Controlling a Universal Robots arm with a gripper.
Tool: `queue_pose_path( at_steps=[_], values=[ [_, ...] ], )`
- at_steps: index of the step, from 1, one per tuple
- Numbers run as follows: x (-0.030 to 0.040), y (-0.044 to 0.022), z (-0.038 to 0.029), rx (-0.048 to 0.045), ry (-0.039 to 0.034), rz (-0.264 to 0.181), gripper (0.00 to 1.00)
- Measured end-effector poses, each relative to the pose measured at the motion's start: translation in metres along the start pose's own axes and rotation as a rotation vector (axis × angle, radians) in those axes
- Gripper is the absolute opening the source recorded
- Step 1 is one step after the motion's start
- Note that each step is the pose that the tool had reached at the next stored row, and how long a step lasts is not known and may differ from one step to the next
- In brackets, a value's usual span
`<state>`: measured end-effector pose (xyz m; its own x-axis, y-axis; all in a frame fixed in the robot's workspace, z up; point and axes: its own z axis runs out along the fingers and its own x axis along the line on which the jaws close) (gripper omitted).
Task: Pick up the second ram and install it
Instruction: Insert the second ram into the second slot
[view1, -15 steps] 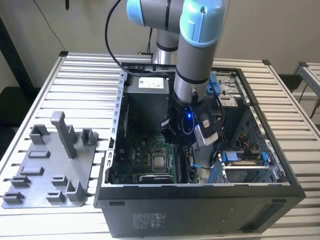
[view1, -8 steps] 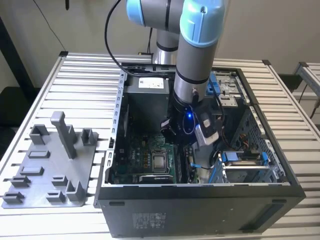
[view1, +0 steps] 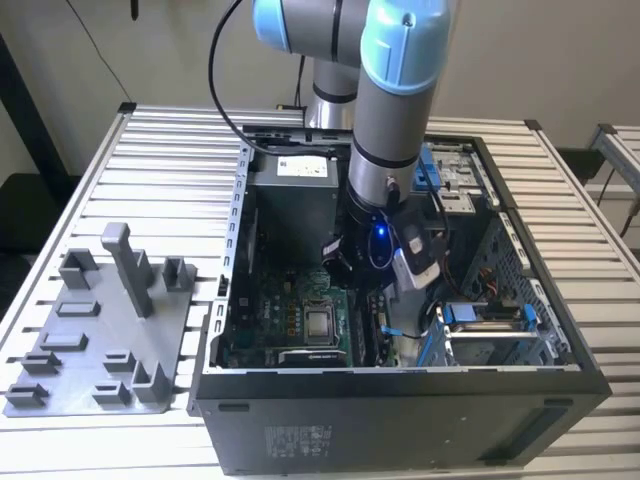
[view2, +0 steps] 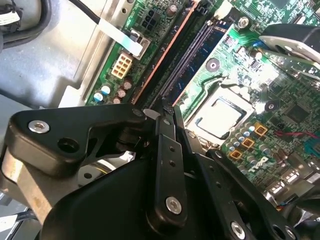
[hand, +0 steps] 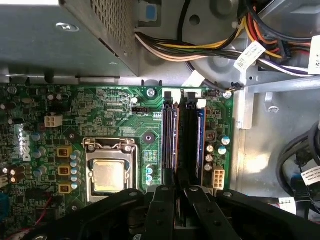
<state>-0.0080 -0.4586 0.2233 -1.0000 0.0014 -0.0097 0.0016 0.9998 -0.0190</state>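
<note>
**Gripper lowered over the memory slots inside the open computer case**

Exterior view: the grey-and-blue robot arm (view1: 395, 120) reaches down into the open black computer case (view1: 400, 400), which lies on a white slatted table (view1: 160, 150). The gripper (view1: 375, 262) sits low over the green motherboard (view1: 290, 315). A grey plastic holder tray with upright posts (view1: 100, 330) lies on the table toward the exterior view's left, well apart from the case.

Second wrist view: the black gripper fingers (view2: 167, 150) stand narrow, close together over the long memory slots (view2: 192, 55). Whether they grip anything cannot be determined. A silver square processor (view2: 220, 116) sits just beside the slots.

First wrist view: the second ram (hand: 200, 142), a dark blue narrow memory stick, stands on edge in a slot near the board's edge. The fingertips (hand: 169, 180) hover over the neighbouring slots. Bundled coloured cables (hand: 200, 47) run beyond the board.
</note>
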Motion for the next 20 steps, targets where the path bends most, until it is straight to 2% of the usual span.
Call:
queue_pose_path(
  at_steps=[9, 20],
  values=[
    [0.0000, 0.0002, 0.0043, 0.0001, -0.0001, -0.007, 0.14],
    [0.0000, 0.0015, 0.0043, -0.0027, -0.0001, -0.007, 0.14]
  ],
)
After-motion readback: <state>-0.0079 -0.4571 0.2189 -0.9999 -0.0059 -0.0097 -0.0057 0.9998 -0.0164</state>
